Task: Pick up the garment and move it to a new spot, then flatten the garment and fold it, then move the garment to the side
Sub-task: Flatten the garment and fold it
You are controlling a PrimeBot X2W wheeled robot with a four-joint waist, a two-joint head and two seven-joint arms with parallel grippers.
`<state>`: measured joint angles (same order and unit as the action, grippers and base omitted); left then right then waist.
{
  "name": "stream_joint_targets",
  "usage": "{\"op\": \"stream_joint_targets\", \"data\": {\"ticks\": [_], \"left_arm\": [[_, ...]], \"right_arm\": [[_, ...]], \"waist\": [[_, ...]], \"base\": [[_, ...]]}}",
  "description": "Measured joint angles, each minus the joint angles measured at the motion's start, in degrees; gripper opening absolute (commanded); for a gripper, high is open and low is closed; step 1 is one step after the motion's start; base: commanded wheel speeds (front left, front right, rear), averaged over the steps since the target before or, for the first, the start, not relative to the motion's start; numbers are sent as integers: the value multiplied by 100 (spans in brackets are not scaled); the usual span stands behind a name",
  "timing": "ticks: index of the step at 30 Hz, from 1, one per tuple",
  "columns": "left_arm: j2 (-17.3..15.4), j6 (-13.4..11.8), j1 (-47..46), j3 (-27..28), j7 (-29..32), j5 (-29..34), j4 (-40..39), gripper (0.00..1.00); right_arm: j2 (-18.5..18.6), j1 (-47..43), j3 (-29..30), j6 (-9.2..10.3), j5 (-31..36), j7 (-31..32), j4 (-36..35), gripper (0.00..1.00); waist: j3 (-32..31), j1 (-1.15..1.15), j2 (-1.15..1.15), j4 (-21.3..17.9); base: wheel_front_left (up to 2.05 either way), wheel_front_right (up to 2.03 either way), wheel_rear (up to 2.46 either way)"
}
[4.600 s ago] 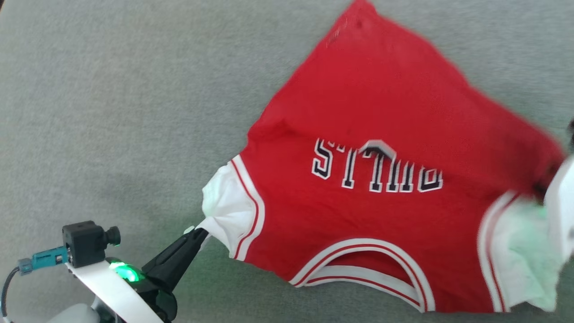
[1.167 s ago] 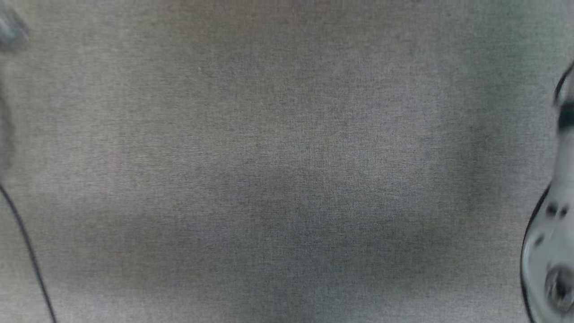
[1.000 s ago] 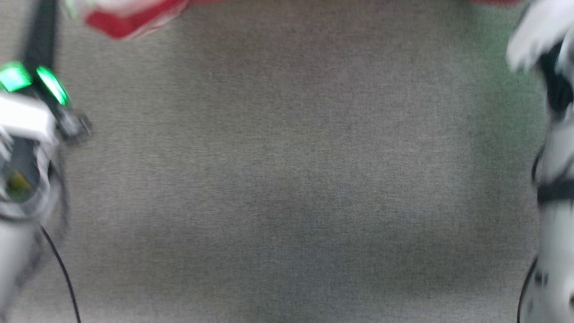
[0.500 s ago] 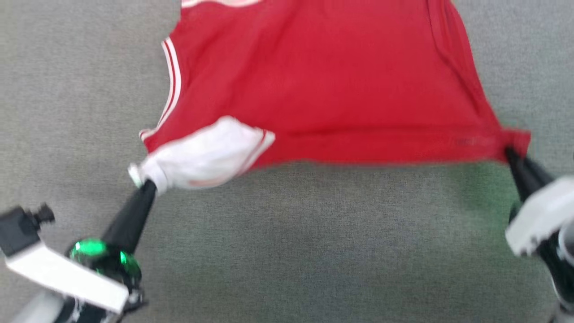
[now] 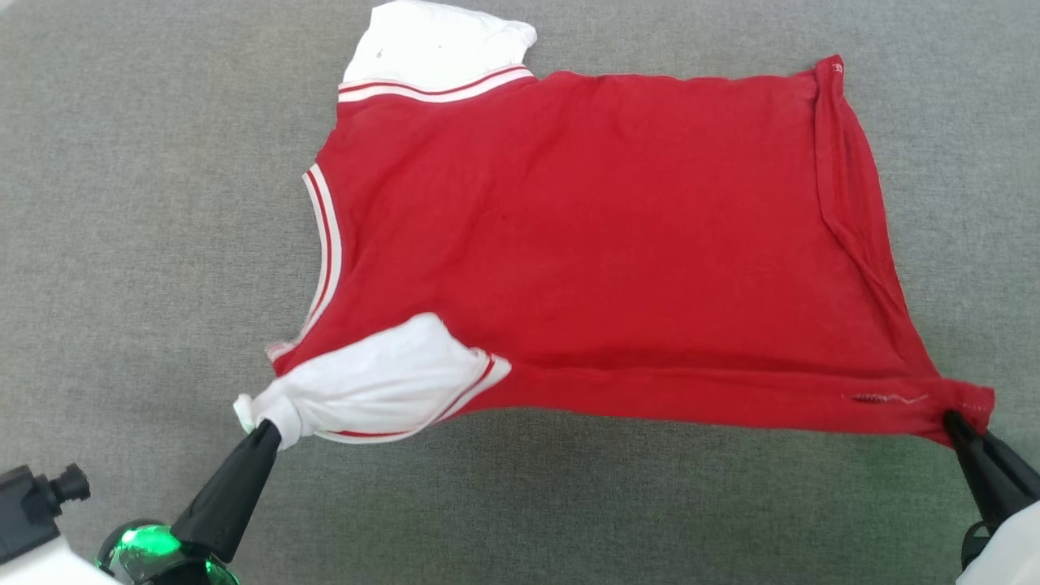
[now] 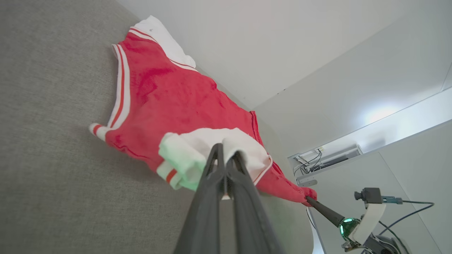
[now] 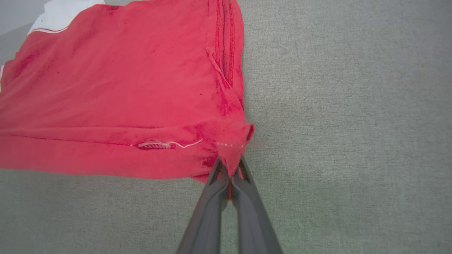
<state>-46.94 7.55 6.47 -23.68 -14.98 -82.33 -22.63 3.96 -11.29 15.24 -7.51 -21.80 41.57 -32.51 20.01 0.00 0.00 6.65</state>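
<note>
From the head, we see the garment lying spread on the grey desk, plain red side up, out in front of us. Our left pincer is clamped on the tip of the near sleeve, and our right pincer on the hem corner. We judge the two grips sit well apart so that the near edge draws into a straight line and the body flattens. The far sleeve lies flat at the far edge, and white-and-red trim curves along the left opening. The cloth is a soft knit, faintly rippled, with one long crease near the hem side

From the left wrist, the dark fingers press together with the white sleeve bunched into a knot between them, tinted green. The red body runs away over the felt-like desk toward a pale wall

From the right wrist, the fingers are shut on the red corner, which is pinched into a small cone. A doubled seam runs along the near edge with a loose white thread in it, and the hem edge is rolled over on itself
</note>
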Motion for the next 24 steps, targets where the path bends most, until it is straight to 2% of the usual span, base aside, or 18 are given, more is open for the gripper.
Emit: {"op": "stream_joint_targets", "data": {"ticks": [5, 11, 17, 20, 24], "left_arm": [[142, 0, -514, -56, 0, 36, 1, 0], [209, 0, -1557, -417, -2, -70, 278, 0], [280, 0, -2553, -623, -4, -325, 786, 0], [433, 0, -2833, -698, -9, -436, 1101, 0], [444, 0, -3002, -887, -10, -360, 1650, 0]], "right_arm": [[-19, 249, -91, 0, 71, -24, 99, 0], [-9, 1265, -192, 1, 124, -205, 689, 0], [-23, 2199, -265, 1, 185, -421, 1396, 0], [-35, 2309, -258, 1, 348, -538, 1680, 0], [-43, 2407, -334, 1, 430, -776, 1897, 0]], "waist": [[12, 0, 0, -5], [202, 0, 0, -62], [583, 0, 0, -96], [741, 0, 0, -75], [915, 0, 0, -54]], "base": [[0, 0, 0], [0, 0, 0], [0, 0, 0], [0, 0, 0], [0, 0, 0]]}}
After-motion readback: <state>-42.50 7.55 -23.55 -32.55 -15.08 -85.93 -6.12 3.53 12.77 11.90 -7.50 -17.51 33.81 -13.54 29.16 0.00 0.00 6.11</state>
